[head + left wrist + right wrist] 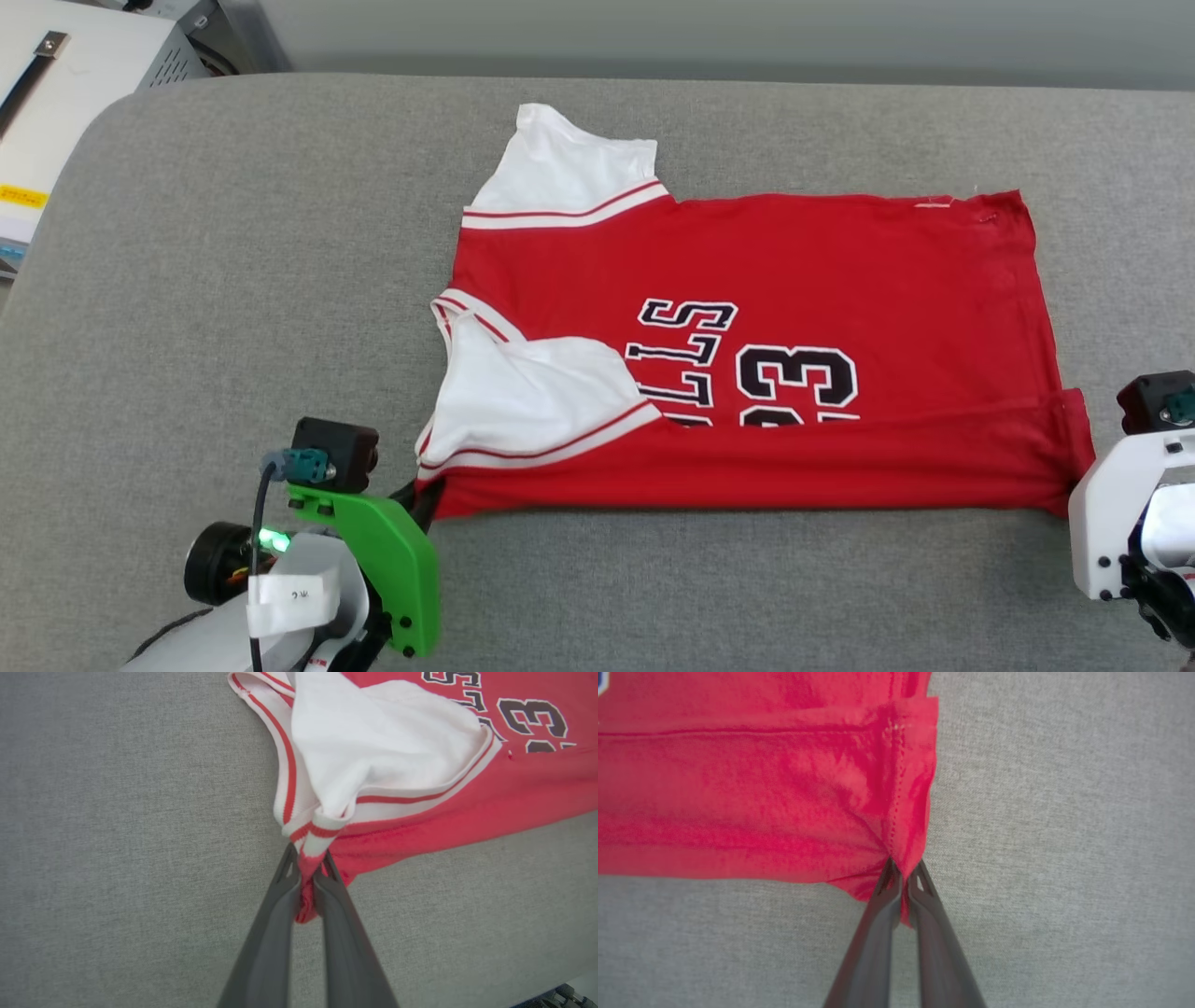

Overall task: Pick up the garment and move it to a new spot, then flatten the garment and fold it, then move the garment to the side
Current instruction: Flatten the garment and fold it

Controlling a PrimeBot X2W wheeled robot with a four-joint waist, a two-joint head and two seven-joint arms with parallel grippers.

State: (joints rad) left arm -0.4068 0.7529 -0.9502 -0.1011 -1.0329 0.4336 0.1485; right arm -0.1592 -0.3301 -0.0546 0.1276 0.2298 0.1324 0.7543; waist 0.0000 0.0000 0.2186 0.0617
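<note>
On grey padding [233,280], two grippers [308,855] [903,869] pinch one garment [794,261].

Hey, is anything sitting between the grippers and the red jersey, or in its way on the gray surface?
Nothing visible. The left gripper is shut on the garment at its near sleeve corner, the right gripper at its near hem corner, jaws directly on cloth. No other object lies on the gray surface around it.

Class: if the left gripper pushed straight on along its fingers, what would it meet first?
The garment: the left gripper is shut on its corner, jaws pinching striped trim, and the white sleeve lies directly ahead, as far as depth shows.
</note>
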